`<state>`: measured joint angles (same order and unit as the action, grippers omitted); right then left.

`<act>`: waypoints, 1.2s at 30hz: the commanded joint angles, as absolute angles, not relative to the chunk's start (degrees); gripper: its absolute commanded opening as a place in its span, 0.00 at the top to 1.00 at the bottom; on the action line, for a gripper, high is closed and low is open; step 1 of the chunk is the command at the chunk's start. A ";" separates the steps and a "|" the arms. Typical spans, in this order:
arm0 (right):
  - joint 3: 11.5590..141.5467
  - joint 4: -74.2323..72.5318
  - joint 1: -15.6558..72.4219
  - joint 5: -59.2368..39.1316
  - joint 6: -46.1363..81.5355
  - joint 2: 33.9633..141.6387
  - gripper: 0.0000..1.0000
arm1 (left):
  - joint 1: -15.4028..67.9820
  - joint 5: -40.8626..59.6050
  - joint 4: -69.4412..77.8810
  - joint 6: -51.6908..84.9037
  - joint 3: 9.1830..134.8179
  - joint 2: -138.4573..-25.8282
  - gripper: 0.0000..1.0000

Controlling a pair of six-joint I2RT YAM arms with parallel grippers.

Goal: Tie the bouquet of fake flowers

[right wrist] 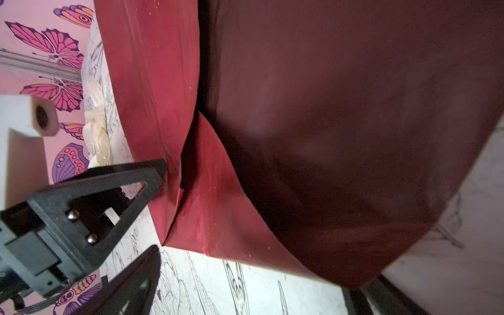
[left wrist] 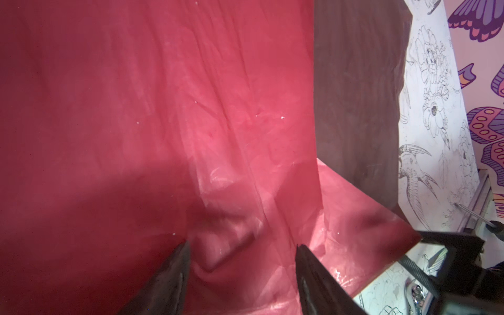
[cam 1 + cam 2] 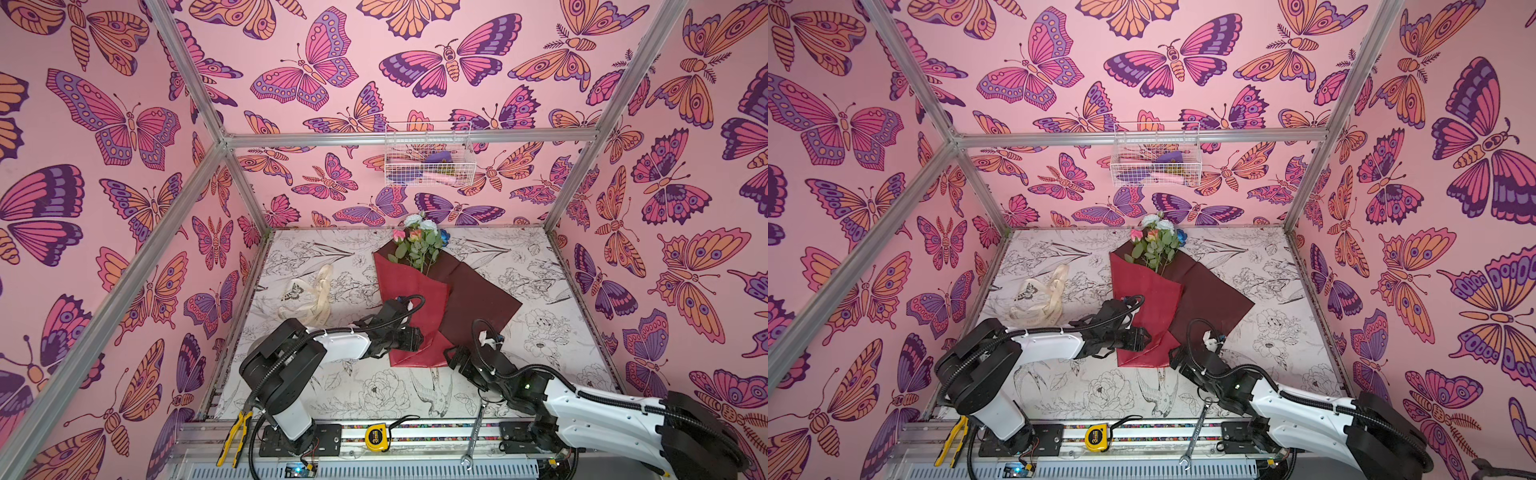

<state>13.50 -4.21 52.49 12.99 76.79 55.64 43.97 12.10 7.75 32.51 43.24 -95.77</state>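
On white line-drawn floral tabletop (image 3: 332,386), centre-rear: bouquet of fake flowers (image 3: 417,245), pink, peach, white and blue heads on green stems, laid on glossy dark red wrapping paper (image 3: 409,286), heads twd back wall, one flap folded over stems. L gripper (image 2: 242,248): jaws apart, tips pressed on paper's near end, pucker betw. them, not clamped. R gripper (image 3: 451,358): jaws wide apart, nothing held, just beside paper's near corner. Cream lettered ribbon (image 3: 313,299) heaped to the left, apart.

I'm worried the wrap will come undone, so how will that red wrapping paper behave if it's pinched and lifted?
Probably floppy: the wrapping paper puckers into a soft ridge between the parted jaws of the left gripper. Likely slippery too, since its red face looks glossy. Nothing ties the folds yet, so they may fall open when lifted.
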 commanded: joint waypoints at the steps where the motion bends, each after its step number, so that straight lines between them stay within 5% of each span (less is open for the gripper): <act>1: 12.08 -8.09 48.41 13.06 73.48 57.04 0.01 | 44.44 13.78 7.58 33.73 41.62 -96.92 0.37; 23: 16.34 -10.83 29.99 3.58 56.19 64.12 0.11 | 44.47 17.78 7.62 34.81 40.19 -92.68 0.37; 36: 16.00 -2.46 28.70 9.04 54.53 58.61 0.47 | 44.82 21.42 8.55 34.53 42.08 -93.03 0.44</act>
